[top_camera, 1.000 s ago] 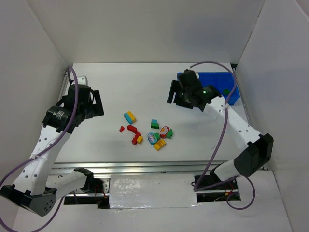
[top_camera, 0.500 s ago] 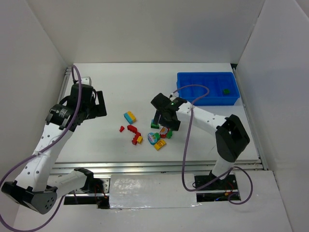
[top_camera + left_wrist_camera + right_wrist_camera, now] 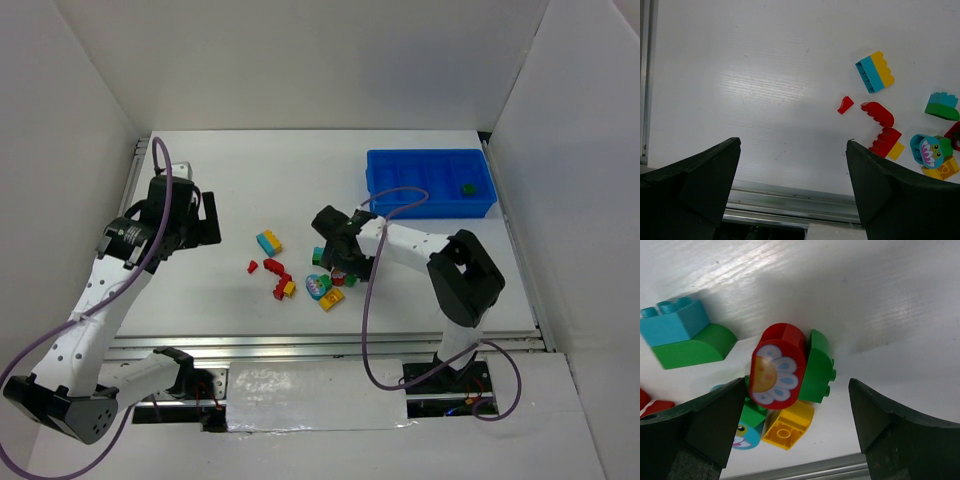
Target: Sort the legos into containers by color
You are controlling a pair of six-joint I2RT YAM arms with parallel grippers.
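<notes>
Hovering low over the legos near the middle of the table, the right gripper has its jaws spread wide and holds nothing. In the right wrist view its dark fingers stand either side of a red brick with a white-petalled flower printed on its face. This brick touches a green brick at its three o'clock. At ten o'clock lies a cyan-on-green brick, apart from the pair. At six o'clock sits a yellow brick, and at seven o'clock a round cyan piece shows partly behind a finger.

The step in hand looks like a reach for the red brick, not yet a grasp. The next move would call for lowering and closing on the red brick and its green neighbour together. They would then need carrying to the blue tray, which sits well apart at one o'clock from the cluster in the top view. A lone green cube lies in a right-hand compartment. No other brick can be made out in the tray, so most of the sorting looks undone.

The left gripper hangs wide open above the table at nine o'clock from the cluster, holding nothing. Ahead of it lie a cyan-and-yellow brick and several red pieces.
</notes>
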